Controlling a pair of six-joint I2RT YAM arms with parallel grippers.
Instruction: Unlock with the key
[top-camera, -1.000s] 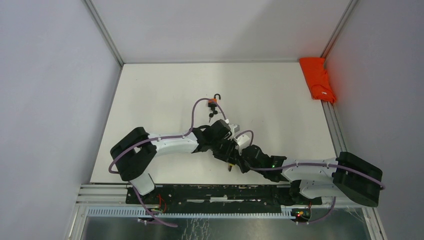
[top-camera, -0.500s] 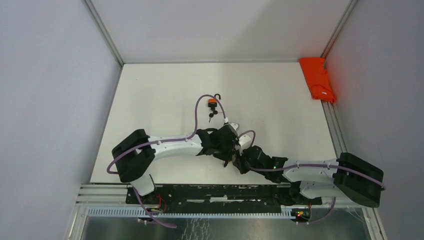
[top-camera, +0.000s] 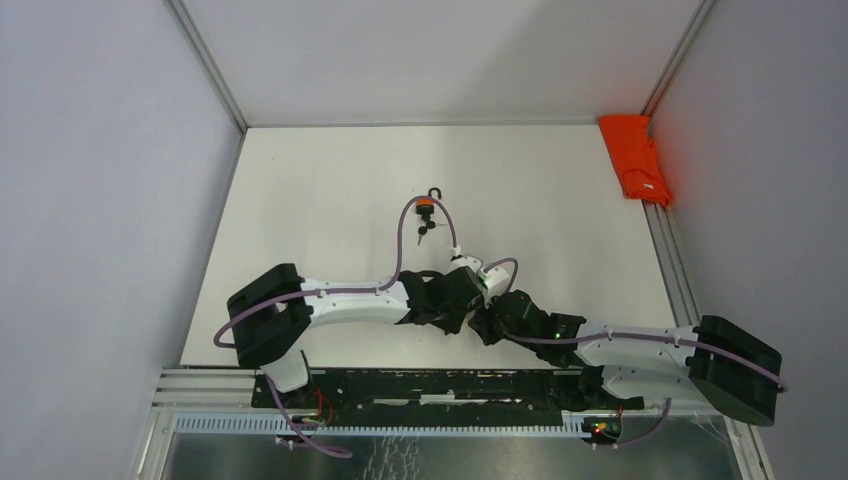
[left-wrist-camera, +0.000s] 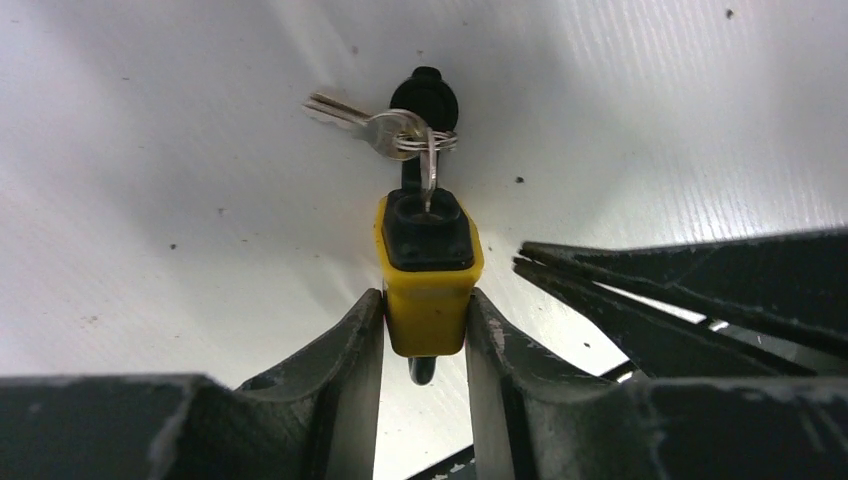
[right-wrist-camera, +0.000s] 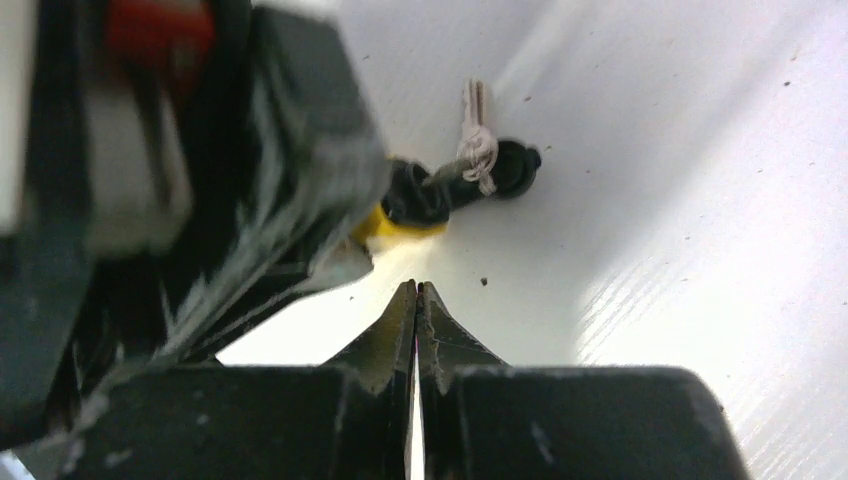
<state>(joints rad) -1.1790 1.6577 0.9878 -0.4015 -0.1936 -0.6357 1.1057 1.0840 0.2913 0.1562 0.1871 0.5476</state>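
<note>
A yellow padlock (left-wrist-camera: 427, 265) is clamped by its sides between the fingers of my left gripper (left-wrist-camera: 425, 312), keyhole end facing away from the camera. A key (left-wrist-camera: 429, 178) stands in the keyhole, on a ring with a second silver key (left-wrist-camera: 352, 113) and a black key head (left-wrist-camera: 432, 95). My right gripper (right-wrist-camera: 417, 291) sits just beside it, tips pressed together with nothing between them; its dark fingers (left-wrist-camera: 690, 290) show at the right of the left wrist view. From the right wrist view the padlock (right-wrist-camera: 385, 228) and keys (right-wrist-camera: 476, 148) lie just beyond the tips. In the top view the two wrists hide the padlock.
A second, orange padlock (top-camera: 425, 206) with its own keys (top-camera: 425, 230) lies further back on the white table (top-camera: 560, 215). A red cloth (top-camera: 636, 155) is at the far right corner. Walls enclose three sides.
The left wrist has shifted toward the near edge, and the right arm has stretched out flatter. The left gripper has kept its hold on the padlock.
</note>
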